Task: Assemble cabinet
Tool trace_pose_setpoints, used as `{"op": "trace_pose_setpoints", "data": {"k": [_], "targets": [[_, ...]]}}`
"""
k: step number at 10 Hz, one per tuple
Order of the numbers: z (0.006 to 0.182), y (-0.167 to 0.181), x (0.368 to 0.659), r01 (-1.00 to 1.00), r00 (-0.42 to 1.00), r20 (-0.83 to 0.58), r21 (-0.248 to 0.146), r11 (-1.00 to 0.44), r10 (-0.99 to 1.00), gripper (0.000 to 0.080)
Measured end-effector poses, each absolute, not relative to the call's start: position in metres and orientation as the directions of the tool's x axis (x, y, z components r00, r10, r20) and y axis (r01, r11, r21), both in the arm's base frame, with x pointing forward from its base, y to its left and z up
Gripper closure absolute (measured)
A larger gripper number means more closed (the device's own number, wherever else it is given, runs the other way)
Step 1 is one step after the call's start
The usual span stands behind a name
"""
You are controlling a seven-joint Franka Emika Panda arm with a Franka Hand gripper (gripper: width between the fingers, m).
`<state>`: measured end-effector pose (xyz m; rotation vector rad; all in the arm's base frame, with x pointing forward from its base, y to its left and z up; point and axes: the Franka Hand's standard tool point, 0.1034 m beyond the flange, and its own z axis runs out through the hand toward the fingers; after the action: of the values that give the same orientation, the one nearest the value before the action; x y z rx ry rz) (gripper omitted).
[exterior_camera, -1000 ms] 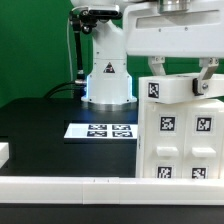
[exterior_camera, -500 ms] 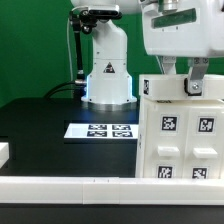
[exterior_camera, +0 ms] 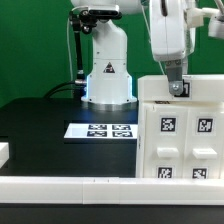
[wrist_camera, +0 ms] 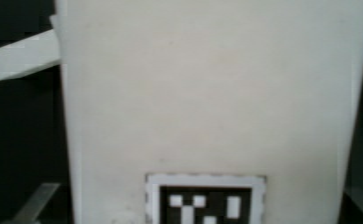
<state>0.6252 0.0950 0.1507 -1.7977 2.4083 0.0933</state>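
One cabinet [exterior_camera: 180,135], big white box shell, stands on the black counter [exterior_camera: 40,130] at the exterior view's right, front face toward camera. Four square tags show on that face, two full upper, two lower partly hidden by the rail, plus a sliver of another at its edge. One marker board [exterior_camera: 100,131] lies flat on the counter just beside the cabinet, toward the exterior view's left, carrying two rows of tags. One white arm base [exterior_camera: 108,70] stands behind the board against the green backdrop. One white rail [exterior_camera: 60,186] runs along the near edge.

Arm comes down from above, wrist vertical, tool [exterior_camera: 177,88] at the cabinet's top edge. Only one finger is visible, but it is clenched on a white block.

Wrist view: the held white block fills most of the frame, one tag [wrist_camera: 208,203] partly seen; one small white tilted part [wrist_camera: 21,58] beside it, unclear what.
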Motion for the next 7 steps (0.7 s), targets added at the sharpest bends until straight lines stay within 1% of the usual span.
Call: {"op": "trace_pose_setpoints", "data": {"k": [1, 2, 4, 5, 6, 7], "targets": [[0.15, 0.096, 0.625, -0.961, -0.269, -0.144, -0.031, 0.276, -0.952, 0.0187], [0.15, 0.096, 0.625, -0.961, -0.266, -0.144, -0.031, 0.273, -0.953, 0.0157], [0.151, 0.097, 0.625, -0.965, -0.254, -0.143, -0.031, 0.26, -0.957, 0.0152], [0.162, 0.101, 0.624, -0.974, -0.221, -0.148, -0.019, 0.226, -0.964, 0.0151], [0.176, 0.104, 0.625, -0.986, -0.16, -0.156, -0.024, 0.166, -0.975, 0.0151], [0.184, 0.106, 0.626, -0.992, -0.114, -0.16, -0.029, 0.12, -0.981, 0.0151]]}}
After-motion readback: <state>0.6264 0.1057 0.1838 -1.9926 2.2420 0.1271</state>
